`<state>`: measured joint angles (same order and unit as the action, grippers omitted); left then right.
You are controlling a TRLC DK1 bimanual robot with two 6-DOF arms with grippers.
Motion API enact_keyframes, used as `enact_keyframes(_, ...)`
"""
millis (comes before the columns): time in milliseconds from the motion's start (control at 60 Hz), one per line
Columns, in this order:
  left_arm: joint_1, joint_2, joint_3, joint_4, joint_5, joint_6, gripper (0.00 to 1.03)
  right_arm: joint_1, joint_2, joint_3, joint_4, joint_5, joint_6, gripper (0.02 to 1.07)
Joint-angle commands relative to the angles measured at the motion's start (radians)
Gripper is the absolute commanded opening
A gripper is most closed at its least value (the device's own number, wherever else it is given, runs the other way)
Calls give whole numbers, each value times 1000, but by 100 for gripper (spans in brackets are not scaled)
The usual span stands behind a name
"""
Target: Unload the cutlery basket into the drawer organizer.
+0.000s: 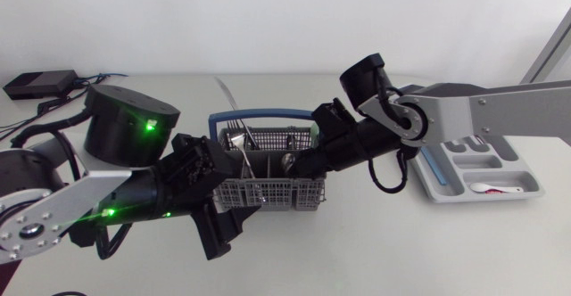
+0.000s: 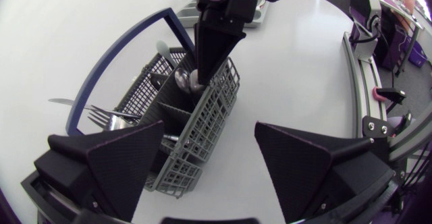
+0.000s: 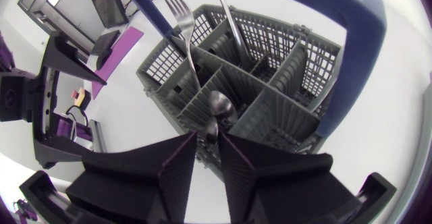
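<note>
Table (image 1: 375, 251): white, and both arms work over its middle.
Left arm: enters from the left and lies low, angled right toward the basket.
Left gripper (image 2: 209, 126): spread wide and holding nothing, at the near left corner of the cutlery basket (image 1: 268, 192), with both fingers clear of the basket's grey wall.
Cutlery basket: grey mesh with a blue handle, standing mid-table.
Right gripper (image 3: 209, 136): dips into the basket from above and pinches the spoon (image 3: 219, 108) by its bowl.
Right arm: its silver link passes over the organizer, and the black wrist bends down and left.
In the way: a fork (image 3: 179, 11) and a knife blade (image 1: 224, 92) stand up in the far compartments.
Drawer organizer (image 1: 437, 185): right of the basket, holding a white spoon (image 1: 496, 189).
Black box (image 1: 40, 84): at the far left.
</note>
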<state>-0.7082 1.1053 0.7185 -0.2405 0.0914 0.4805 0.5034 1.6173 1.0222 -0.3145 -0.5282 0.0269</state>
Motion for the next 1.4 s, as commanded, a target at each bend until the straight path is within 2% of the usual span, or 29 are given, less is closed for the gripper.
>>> enact_keyframes(0,0,18,-28,10,-7,24,93,12,23,21,8,-10,28,22)
enact_keyframes(200,-2,19,-33,13,-7,24,93,30,27,27,9,-18,30,13)
enact_keyframes(367,-2,18,-42,17,-7,24,93,46,16,33,9,-18,28,9)
enact_keyframes(933,3,18,-56,27,-9,24,93,69,-63,179,-136,-21,28,9)
enact_keyframes(1100,3,18,-57,29,-10,24,93,55,-108,213,-209,-95,28,9)
enact_keyframes(1383,-2,19,-57,32,-21,24,93,-74,-275,196,-317,-248,15,9)
